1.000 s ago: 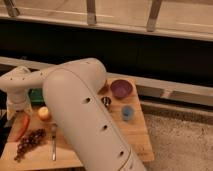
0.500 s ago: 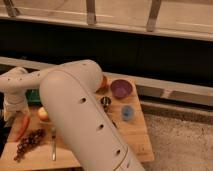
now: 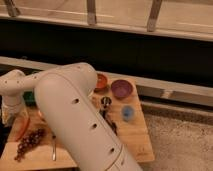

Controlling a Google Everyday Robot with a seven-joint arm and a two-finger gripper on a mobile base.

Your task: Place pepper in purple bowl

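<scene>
Gripper (image 3: 10, 116) shifted slightly leftward, at board (image 3: 136, 145) left edge near pepper (image 3: 22, 129); grip state indeterminate. One pepper counted: slim, curved, red-orange. One purple bowl (image 3: 121, 88).

One high, close camera looks down past the arm (image 3: 75, 120) onto the wooden table (image 3: 136, 141); gripper (image 3: 9, 117) at far left.

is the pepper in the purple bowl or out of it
Out. The pepper lies on the left side of the wooden board, far from the purple bowl. The gripper hangs beside the pepper.
</scene>
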